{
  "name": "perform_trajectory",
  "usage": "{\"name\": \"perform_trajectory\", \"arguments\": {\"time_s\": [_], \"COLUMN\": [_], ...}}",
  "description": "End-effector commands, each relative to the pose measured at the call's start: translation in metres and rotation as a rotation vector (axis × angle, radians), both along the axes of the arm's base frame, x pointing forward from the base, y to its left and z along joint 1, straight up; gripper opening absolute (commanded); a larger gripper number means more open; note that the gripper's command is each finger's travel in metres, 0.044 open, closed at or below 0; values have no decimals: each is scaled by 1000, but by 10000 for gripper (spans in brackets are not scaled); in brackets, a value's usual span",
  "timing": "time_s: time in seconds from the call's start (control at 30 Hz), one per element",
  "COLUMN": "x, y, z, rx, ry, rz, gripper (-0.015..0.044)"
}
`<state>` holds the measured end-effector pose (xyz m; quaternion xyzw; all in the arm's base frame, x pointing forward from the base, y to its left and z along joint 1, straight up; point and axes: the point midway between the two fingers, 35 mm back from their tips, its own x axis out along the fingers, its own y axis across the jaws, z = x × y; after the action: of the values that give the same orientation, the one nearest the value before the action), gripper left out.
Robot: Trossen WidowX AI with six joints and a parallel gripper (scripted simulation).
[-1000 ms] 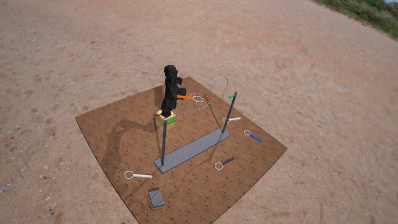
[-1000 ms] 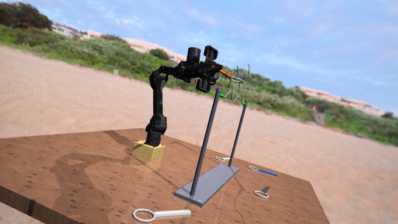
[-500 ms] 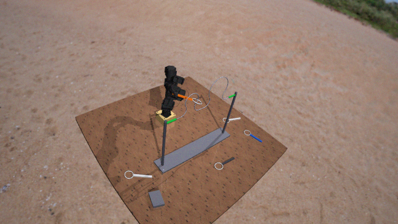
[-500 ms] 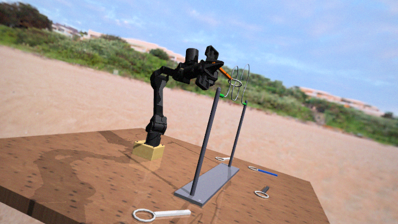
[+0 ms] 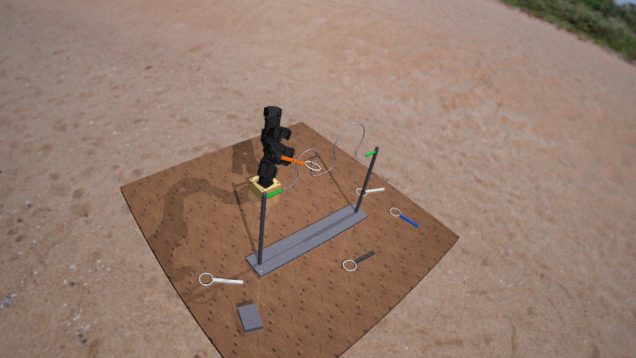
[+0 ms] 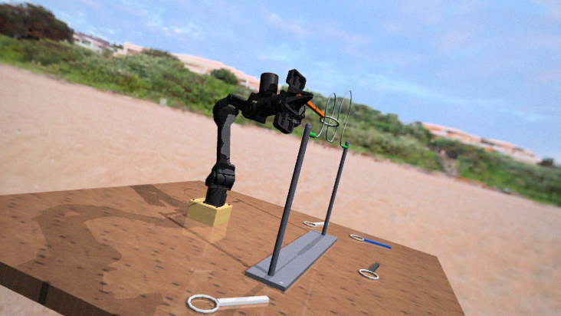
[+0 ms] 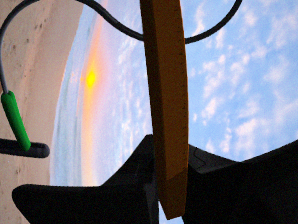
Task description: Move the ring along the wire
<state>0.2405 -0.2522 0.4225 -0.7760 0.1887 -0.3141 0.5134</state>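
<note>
My gripper [image 6: 309, 96] [image 7: 155, 140] is shut on the orange handle [image 5: 293, 160] [image 6: 316, 109] [image 7: 167, 90]. The pale ring [image 5: 320, 169] [image 6: 338, 123] lies nearly flat at the wire's first hump, on the side towards the middle dip; the wire appears to pass through it. Whether they touch is too small to tell. The thin grey wire [image 5: 334, 151] [image 7: 120, 27] has two humps. One green part [image 5: 274, 194] [image 6: 312, 134] is at the near post [image 5: 261, 231] [image 6: 290, 195], the other [image 5: 370, 154] [image 6: 344, 146] at the far post [image 5: 366, 182] [image 6: 335, 192]. The ring is outside the wrist view.
The posts rise from a grey base plate [image 5: 307, 235] [image 6: 306, 251]. Loose rings with white [image 5: 228, 281] [image 6: 243, 301], blue [image 5: 409, 221] [image 6: 377, 243] and dark [image 5: 366, 256] handles lie on the table, with another white-handled one by the far post. A grey block [image 5: 249, 317] lies at the front.
</note>
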Motion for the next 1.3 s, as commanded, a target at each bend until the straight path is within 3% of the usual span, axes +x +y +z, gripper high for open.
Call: {"name": "perform_trajectory", "arguments": {"time_s": [0.0, 0.67, 1.27], "x": [-1, 0, 7], "y": [-4, -9, 17], "z": [-12, -83, -149], "rx": [60, 487, 926], "ry": [-14, -122, -231], "rz": [0, 6, 13], "gripper": [-150, -150, -150]}}
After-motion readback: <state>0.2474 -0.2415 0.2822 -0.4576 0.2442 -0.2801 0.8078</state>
